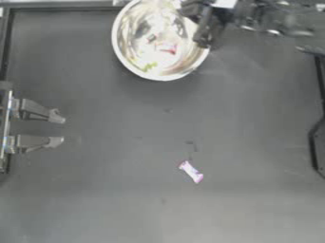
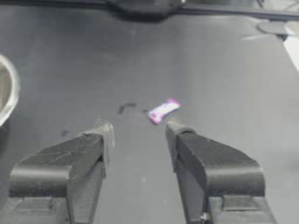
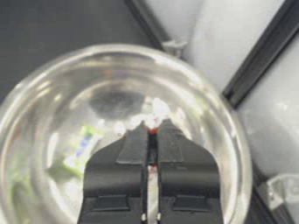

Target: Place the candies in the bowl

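The bowl (image 1: 127, 57) stands at the table's far edge. Inside it lie a red-pink candy (image 1: 168, 49) and a yellow-green candy (image 1: 149, 67), and the yellow-green candy (image 3: 81, 148) also shows in the right wrist view. My right gripper (image 1: 203, 40) hangs over the bowl's (image 3: 35, 100) right side with its jaws pressed together. A red speck shows at its fingertips (image 3: 140, 131), and I cannot tell if anything is pinched there. A purple-white candy (image 1: 191, 171) lies alone on the table, right of centre and toward the front. My left gripper (image 1: 60, 128) waits open at the left edge, facing that candy (image 2: 164, 109).
The table's raised rim (image 1: 63, 5) runs just behind the bowl. A dark fixture (image 1: 319, 147) sits at the right edge. Small scuff marks (image 1: 189, 142) dot the mat near the lone candy.
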Robot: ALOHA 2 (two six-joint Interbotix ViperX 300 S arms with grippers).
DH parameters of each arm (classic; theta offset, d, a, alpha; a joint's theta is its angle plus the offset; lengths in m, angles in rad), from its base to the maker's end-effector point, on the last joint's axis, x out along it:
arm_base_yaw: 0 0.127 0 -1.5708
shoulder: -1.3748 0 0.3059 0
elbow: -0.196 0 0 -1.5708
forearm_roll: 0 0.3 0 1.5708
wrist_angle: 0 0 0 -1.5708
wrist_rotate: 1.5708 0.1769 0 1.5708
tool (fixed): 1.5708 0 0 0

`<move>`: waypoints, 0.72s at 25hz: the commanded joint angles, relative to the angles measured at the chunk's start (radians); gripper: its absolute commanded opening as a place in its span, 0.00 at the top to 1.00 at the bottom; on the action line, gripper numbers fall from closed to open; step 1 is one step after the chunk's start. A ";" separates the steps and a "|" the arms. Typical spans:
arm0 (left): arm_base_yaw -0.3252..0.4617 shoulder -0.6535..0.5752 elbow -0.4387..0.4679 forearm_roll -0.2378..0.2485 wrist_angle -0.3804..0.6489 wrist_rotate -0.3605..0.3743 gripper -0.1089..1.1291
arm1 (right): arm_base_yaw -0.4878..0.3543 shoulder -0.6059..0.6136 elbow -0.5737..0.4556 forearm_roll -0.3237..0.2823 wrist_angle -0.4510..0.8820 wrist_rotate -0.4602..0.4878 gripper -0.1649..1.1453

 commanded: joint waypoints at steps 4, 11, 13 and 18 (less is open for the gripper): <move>0.006 0.023 -0.011 -0.002 -0.009 0.000 0.27 | -0.008 0.121 -0.109 -0.003 -0.035 0.002 0.72; 0.009 0.023 -0.011 -0.002 -0.009 0.000 0.27 | -0.009 0.199 -0.147 -0.008 -0.034 0.003 0.60; 0.011 0.023 -0.011 -0.002 -0.009 0.000 0.27 | -0.009 0.204 -0.144 -0.009 -0.037 0.003 0.45; 0.012 0.023 -0.008 -0.002 -0.009 0.000 0.27 | -0.011 0.204 -0.140 -0.012 -0.041 0.003 0.03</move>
